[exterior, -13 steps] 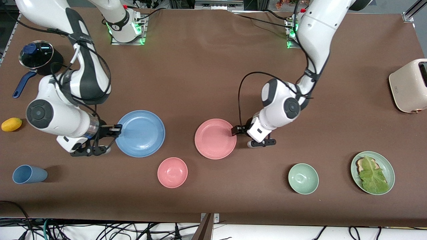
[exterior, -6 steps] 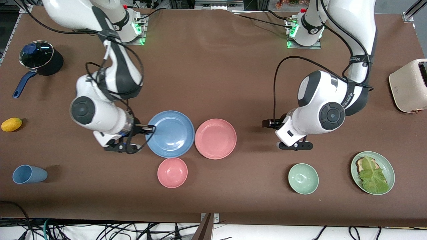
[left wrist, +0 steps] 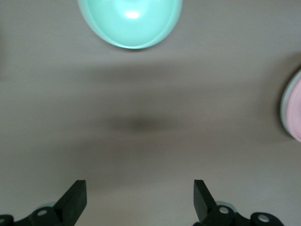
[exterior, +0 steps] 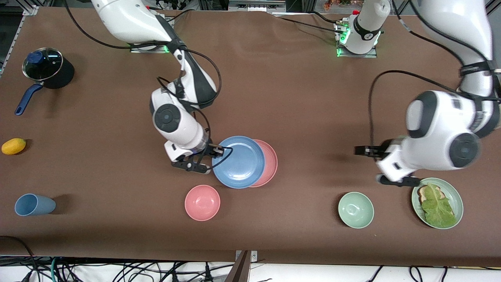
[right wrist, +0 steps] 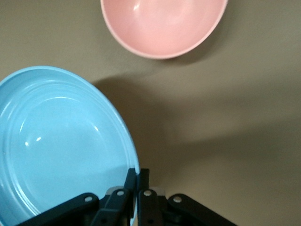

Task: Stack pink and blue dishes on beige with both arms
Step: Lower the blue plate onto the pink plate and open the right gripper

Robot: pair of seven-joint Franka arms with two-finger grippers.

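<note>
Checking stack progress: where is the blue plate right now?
In the front view, mid-table: the blue plate is gripped by the right gripper and overlaps the pink plate.

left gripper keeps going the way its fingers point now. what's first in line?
Unclear: the open left gripper is over bare table, and I can't tell whether it would pass above the pink plate.

Blue plate (exterior: pixel 238 161), pink plate (exterior: pixel 269 162), brown table (exterior: pixel 274 98).
</note>
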